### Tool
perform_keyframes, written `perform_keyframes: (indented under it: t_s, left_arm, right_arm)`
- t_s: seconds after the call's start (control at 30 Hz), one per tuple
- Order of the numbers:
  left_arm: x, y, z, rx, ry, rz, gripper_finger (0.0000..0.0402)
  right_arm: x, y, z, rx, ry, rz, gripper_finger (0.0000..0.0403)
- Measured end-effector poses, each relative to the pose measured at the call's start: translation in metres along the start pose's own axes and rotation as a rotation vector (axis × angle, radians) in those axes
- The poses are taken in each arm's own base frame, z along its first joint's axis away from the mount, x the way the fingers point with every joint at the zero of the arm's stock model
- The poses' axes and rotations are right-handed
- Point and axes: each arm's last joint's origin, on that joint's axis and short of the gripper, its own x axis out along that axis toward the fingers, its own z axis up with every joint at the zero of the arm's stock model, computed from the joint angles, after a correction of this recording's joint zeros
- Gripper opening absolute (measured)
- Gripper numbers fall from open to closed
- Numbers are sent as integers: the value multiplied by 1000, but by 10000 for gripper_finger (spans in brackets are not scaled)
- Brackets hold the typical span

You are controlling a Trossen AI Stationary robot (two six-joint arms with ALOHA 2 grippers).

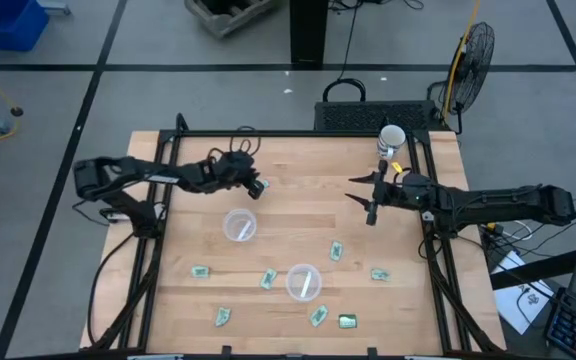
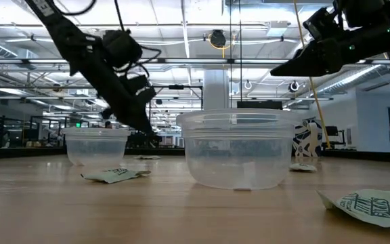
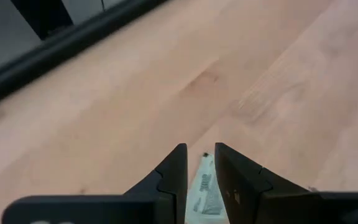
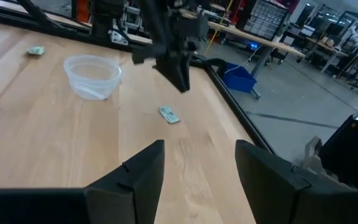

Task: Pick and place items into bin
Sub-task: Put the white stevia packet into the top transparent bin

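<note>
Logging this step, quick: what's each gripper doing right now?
Left gripper: partly open, empty, above the table.
Right gripper: open, empty.

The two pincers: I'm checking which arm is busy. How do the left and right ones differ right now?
The left pincer is partly open and holds nothing, low over the wood near the table's back left; the right pincer is open and holds nothing. The left one points down, while the right one hangs higher, near the white mug. Both have dark fingers.
</note>
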Motion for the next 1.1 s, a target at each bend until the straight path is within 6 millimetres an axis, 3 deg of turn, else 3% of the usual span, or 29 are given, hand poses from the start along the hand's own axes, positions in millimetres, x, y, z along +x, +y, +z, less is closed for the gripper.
perform_keyframes:
  t_s: [0.2, 0.53, 0.77, 1.1]
  left_arm:
    - [12, 12, -5, -24, 48, 39, 88]
    - [12, 7, -2, 78, 67, -244, 88]
    - [15, 4, -10, 296, 90, -216, 88]
    - [14, -2, -13, 314, 90, -158, 92]
  right_arm:
    - [0, 0, 0, -23, 0, 0, 191]
    - [0, 0, 1, -25, -7, -2, 191]
    - [0, 0, 1, -18, -7, -2, 188]
    - [0, 0, 1, -18, -6, -1, 187]
